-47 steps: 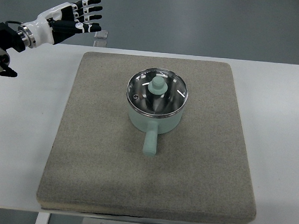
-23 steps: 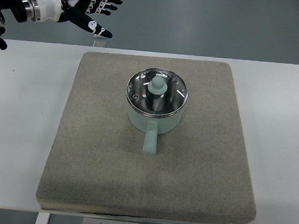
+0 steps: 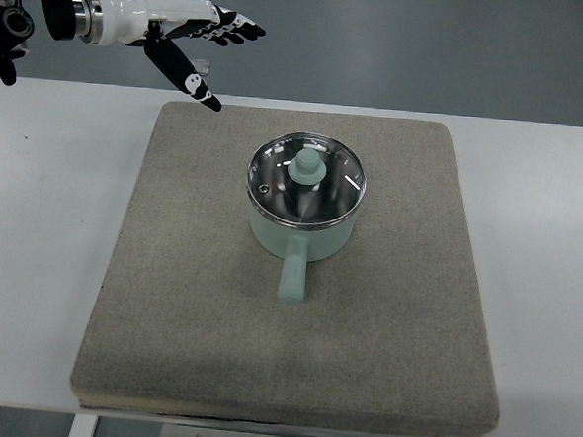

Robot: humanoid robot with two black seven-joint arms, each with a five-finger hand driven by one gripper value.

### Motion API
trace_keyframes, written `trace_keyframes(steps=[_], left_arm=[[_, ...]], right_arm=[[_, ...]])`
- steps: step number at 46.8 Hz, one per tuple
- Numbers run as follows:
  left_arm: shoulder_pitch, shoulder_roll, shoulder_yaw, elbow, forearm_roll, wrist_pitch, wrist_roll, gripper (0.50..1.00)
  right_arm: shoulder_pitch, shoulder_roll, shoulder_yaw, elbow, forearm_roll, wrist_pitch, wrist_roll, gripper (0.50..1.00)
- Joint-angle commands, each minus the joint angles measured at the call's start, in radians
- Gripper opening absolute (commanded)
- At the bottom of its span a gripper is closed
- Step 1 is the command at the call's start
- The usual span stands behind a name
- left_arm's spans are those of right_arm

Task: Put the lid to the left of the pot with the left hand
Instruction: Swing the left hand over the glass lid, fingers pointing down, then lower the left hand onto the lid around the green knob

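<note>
The lid (image 3: 307, 180), a round glass disc with a shiny metal rim and a pale green knob at its middle, sits closed on top of the pot (image 3: 300, 234). The pot is pale mint green, stands upright near the middle of the mat, a little toward its far side, and its short stubby handle (image 3: 293, 277) points toward the robot's side of the table. Nothing touches the lid or the pot. The mat (image 3: 178, 301) is a large grey-brown square pad that covers most of the white table (image 3: 42, 253), whose bare surface shows on both sides of it. The left hand (image 3: 189, 29) reaches in from the upper left corner, well apart from the pot and up past the far left corner of the mat. Its white-and-black fingers (image 3: 234, 25) are stretched out straight and spread, pointing to the right, while the thumb (image 3: 186, 73) angles down toward the mat's far edge; the hand holds nothing. A dark wrist joint (image 3: 27, 14) shows at the picture's left edge behind it.
</note>
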Motion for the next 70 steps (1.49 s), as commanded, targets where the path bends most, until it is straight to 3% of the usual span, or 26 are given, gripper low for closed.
trace_keyframes(steps=[1,10,20,33,51,70], left_arm=[[-0.022,-0.002,0.041,-0.040,0.048,0.000,-0.001,0.994],[-0.047,-0.002,0.052,-0.178,0.144,0.000,-0.001,0.994],[-0.091,-0.012,0.069,-0.236,0.171,-0.006,0.001,0.994],[-0.128,-0.150,0.112,-0.223,0.350,-0.045,0.002,0.994],[-0.145,-0.173,0.113,-0.192,0.453,-0.048,0.004,0.994],[-0.147,-0.265,0.118,-0.148,0.528,-0.050,0.006,0.994]], right_arm=[[0.000,0.000,0.000,0.000,0.000,0.000,0.000,0.921],[0.000,0.000,0.000,0.000,0.000,0.000,0.000,0.921],[0.000,0.000,0.000,0.000,0.000,0.000,0.000,0.923],[0.000,0.000,0.000,0.000,0.000,0.000,0.000,0.921],[0.000,0.000,0.000,0.000,0.000,0.000,0.000,0.921],[0.000,0.000,0.000,0.000,0.000,0.000,0.000,0.921]])
